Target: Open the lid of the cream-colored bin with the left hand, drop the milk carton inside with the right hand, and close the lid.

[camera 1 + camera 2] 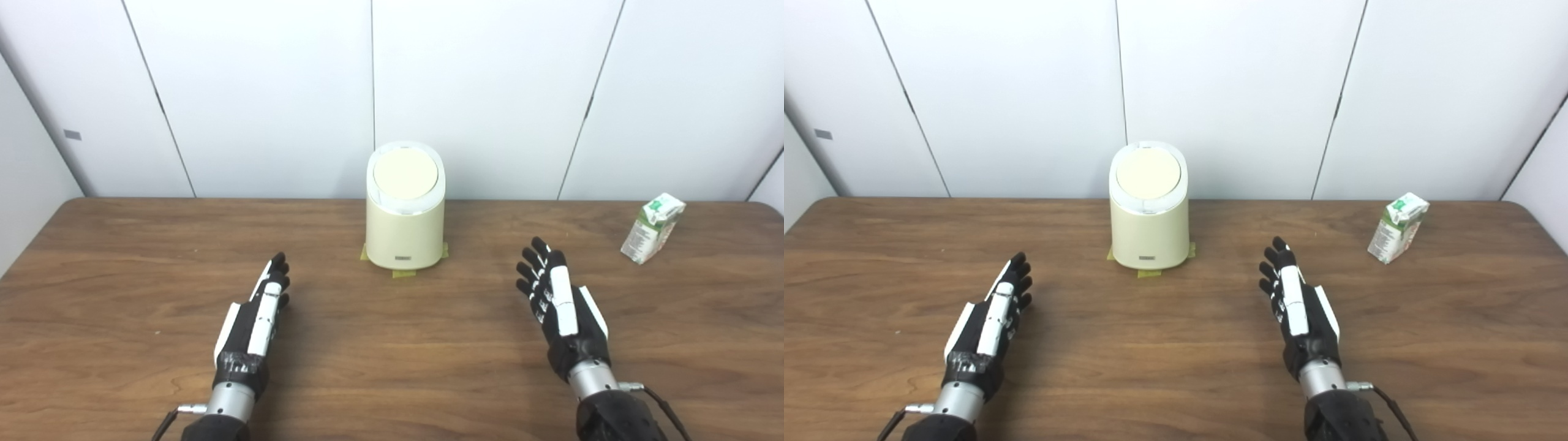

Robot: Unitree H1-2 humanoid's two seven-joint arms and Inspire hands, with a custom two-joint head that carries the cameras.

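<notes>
The cream-colored bin [405, 226] stands upright at the back middle of the wooden table [392, 343], its round lid [405, 174] shut. A small green and white milk carton [653, 227] stands tilted at the back right. My left hand [260, 315] is held open above the table, front left of the bin, fingers stretched forward and holding nothing. To the bin's front right is my right hand [560, 306], also open and holding nothing. The carton is well to the right of that hand and farther back.
Bits of yellow-green tape [404, 273] mark the bin's foot. White wall panels [490, 92] rise right behind the table's far edge. The table's right corner [773, 208] is rounded, close to the carton.
</notes>
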